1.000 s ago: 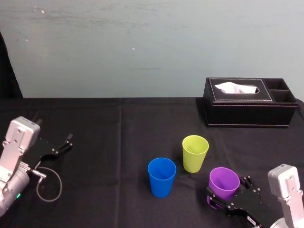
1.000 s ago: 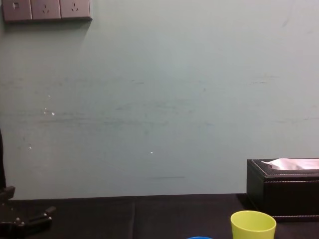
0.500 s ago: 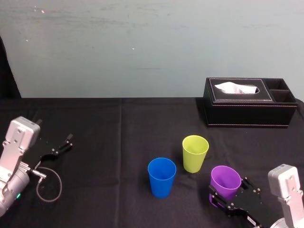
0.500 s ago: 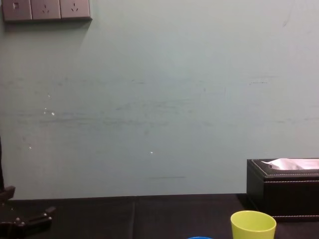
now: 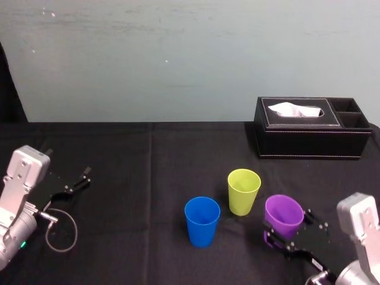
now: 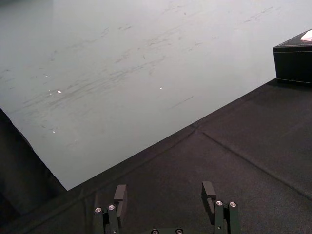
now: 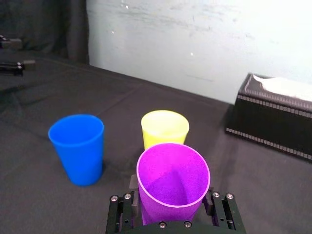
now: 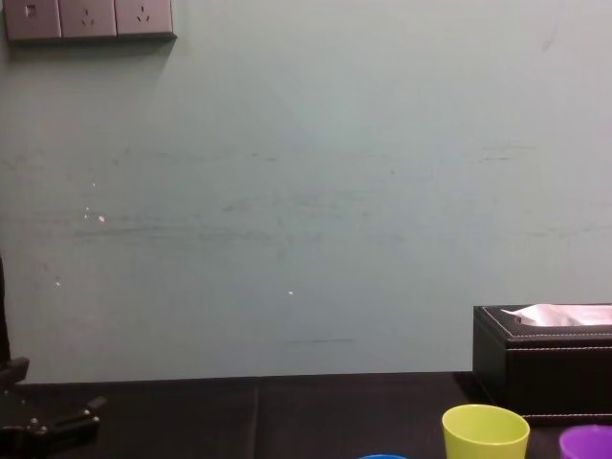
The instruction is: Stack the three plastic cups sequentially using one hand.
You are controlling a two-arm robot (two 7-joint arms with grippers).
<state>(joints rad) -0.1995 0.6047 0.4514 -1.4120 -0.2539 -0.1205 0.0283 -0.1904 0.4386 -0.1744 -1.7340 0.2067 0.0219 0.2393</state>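
Head view, right gripper: low at the near right of the black tablecloth, black flat fingers clamped on the lower part of the purple tapered plastic cup.
Head view, purple plastic cup: mouth up, leaning slightly, base hidden behind the fingers, just right of the lime yellow-green tapered plastic cup.
Head view, lime yellow-green plastic cup: upright on the cloth, apart from both others.
Head view, blue tapered plastic cup: upright, nearer and to the left of the lime one.
Head view, black leather tissue box: far right, by the wall, white tissue poking out.
Head view, left gripper: parked at the far left, well apart from the cups.
Left wrist view, left gripper: fingers spread apart, empty, above bare cloth.
Right wrist view, right gripper: one finger touching each side of the purple plastic cup; blue and lime cups beyond it.
Chest view, cups: lime rim at the lower right, purple rim beside it at the corner, a sliver of blue at the bottom edge.
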